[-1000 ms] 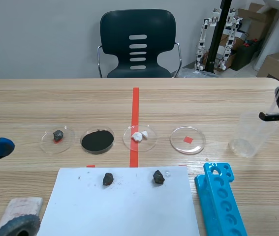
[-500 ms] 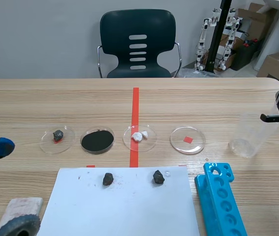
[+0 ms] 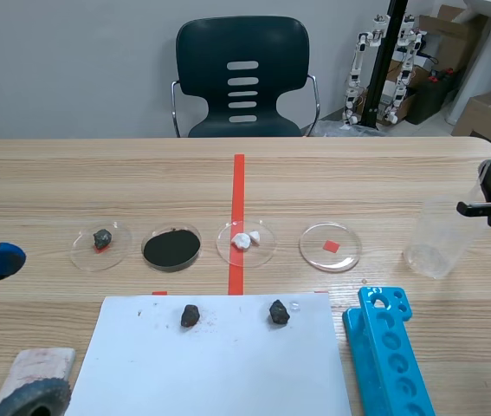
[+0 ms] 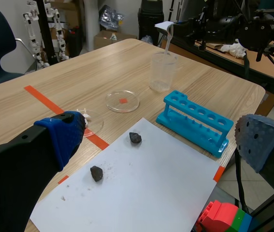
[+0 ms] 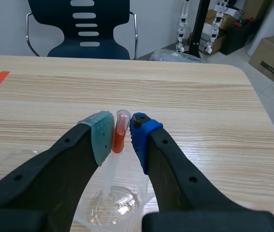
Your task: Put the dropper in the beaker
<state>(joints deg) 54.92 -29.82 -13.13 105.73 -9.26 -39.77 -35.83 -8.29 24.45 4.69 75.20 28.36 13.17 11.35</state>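
Pale wooden table (image 3: 141, 182): the right gripper (image 5: 120, 134) pinches a clear plastic dropper with an orange-red bulb (image 5: 119, 139) upright, tip at the mouth of the clear plastic beaker (image 3: 436, 238). Lowering straight down before releasing should keep it inside. The left gripper (image 4: 163, 140) rests wide open, holding nothing.

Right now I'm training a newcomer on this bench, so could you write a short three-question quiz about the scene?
1. How many dark stones lie on the white sheet?
2. True or false: the right hand is shut on the dropper, above the beaker.
3. The left hand is: A) open, B) shut on a stone, C) shut on the dropper.
Key: 1) two; 2) true; 3) A.
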